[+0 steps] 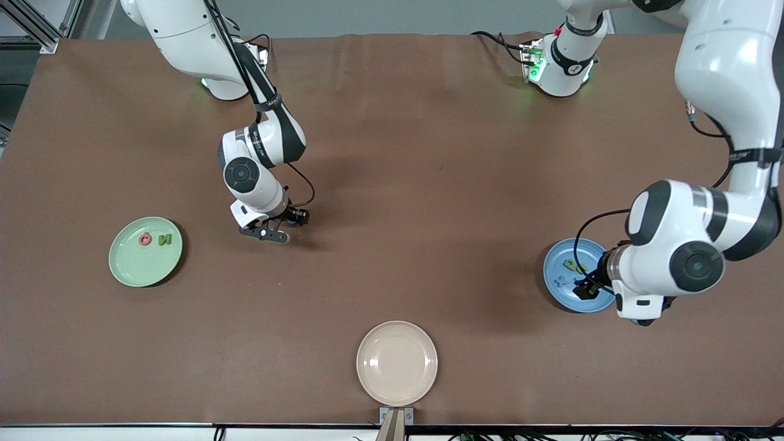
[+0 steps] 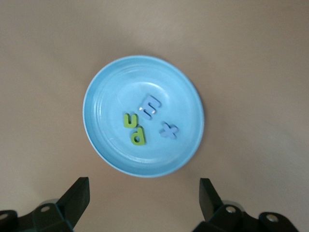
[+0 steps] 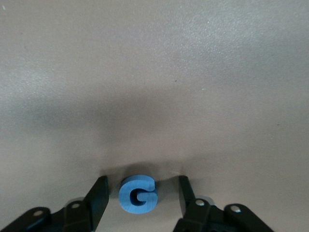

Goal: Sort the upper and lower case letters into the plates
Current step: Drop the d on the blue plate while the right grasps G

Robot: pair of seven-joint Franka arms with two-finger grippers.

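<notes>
My right gripper (image 3: 142,195) is down at the table's middle, toward the right arm's end (image 1: 269,234). It is open around a blue G (image 3: 138,195), with a small gap on each side. My left gripper (image 2: 143,198) hangs open and empty over the edge of the blue plate (image 2: 101,84), seen in the front view too (image 1: 557,263). In that plate lie a blue m (image 2: 150,107), a green n (image 2: 130,120), a green p (image 2: 137,135) and a blue x (image 2: 168,129). The pale green plate (image 1: 131,266) holds a red letter (image 1: 145,239) and a green N (image 1: 165,239).
A cream-beige plate (image 1: 397,362) sits bare near the table's front edge, at the middle. The left arm's bulky wrist (image 1: 674,257) covers part of the blue plate in the front view. Brown tabletop stretches between the plates.
</notes>
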